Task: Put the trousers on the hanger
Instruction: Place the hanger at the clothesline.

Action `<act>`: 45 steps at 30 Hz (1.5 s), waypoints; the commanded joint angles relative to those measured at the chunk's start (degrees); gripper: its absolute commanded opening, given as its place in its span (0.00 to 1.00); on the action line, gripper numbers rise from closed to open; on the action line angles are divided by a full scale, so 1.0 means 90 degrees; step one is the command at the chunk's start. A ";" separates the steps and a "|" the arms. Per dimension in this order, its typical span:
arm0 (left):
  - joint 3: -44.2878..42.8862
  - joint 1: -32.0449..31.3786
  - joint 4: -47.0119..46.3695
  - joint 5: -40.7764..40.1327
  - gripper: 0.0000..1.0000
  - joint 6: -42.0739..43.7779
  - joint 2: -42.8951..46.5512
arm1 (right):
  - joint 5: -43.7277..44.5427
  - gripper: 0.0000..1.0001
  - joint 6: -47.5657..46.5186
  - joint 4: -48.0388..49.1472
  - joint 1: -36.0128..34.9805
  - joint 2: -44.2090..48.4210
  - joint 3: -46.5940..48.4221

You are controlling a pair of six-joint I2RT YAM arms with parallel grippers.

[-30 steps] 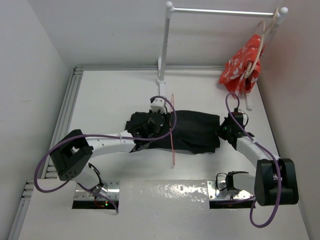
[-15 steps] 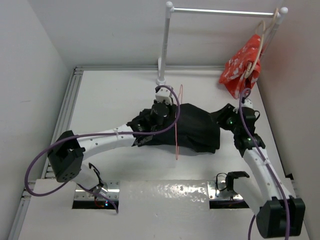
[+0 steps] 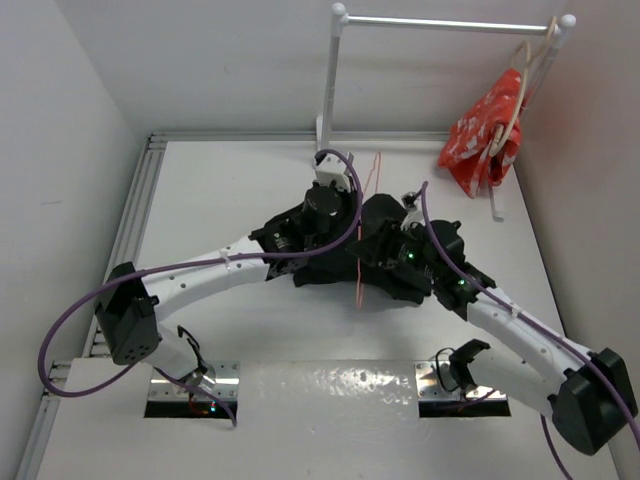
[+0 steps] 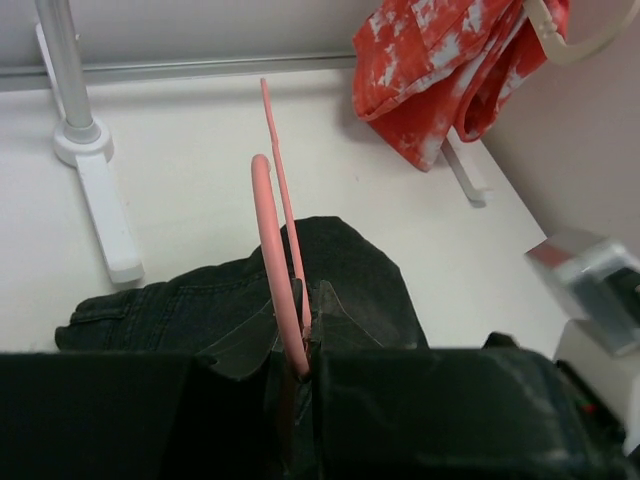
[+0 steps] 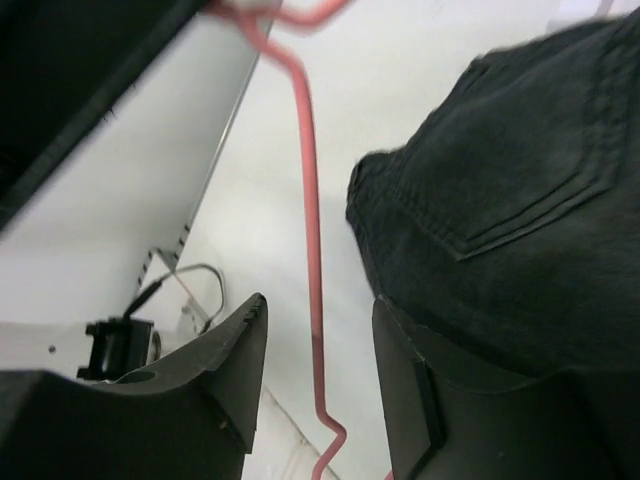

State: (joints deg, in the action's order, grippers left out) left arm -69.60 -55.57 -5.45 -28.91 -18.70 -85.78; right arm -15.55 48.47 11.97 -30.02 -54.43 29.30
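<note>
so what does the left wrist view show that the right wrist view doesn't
Only left wrist: the red patterned cloth, the rack's white post, and the left gripper shut on the hanger. Only right wrist: the right gripper open with the hanger wire between its fingers, and a back pocket on the trousers. Both: the pink hanger, the black trousers, the white table.

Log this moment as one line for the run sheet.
left gripper: shut on hanger | right gripper: open, straddling hanger wire | trousers: draped over hanger, above table
</note>
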 commanded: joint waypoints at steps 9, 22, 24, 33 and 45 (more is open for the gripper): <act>-0.1075 -0.0056 -0.0165 -0.0157 0.00 0.0417 0.0166 | 0.0361 0.24 0.0132 0.0624 -0.0453 -0.0036 0.0006; -0.1896 -0.0036 -0.0136 -0.0177 0.00 0.0623 -0.0137 | 0.0634 0.00 0.1089 0.0917 -0.0483 0.0335 0.0211; -0.1837 -0.0017 -0.0234 -0.0235 0.04 0.0613 -0.0108 | 0.0692 0.00 0.1187 0.0732 -0.0483 0.0374 0.0502; -0.1943 0.0081 -0.0390 -0.0157 0.46 0.0905 0.0165 | 0.0966 0.00 0.1265 0.0477 -0.0473 0.0209 0.1022; -0.1379 0.0091 -0.0751 -0.0390 0.59 0.1228 0.1335 | 0.1590 0.00 0.0504 0.0088 -0.0453 -0.0260 0.2144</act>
State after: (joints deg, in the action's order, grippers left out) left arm -84.64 -55.05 -7.99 -30.11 -9.02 -78.89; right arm -4.89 57.80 6.63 -34.24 -57.04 41.34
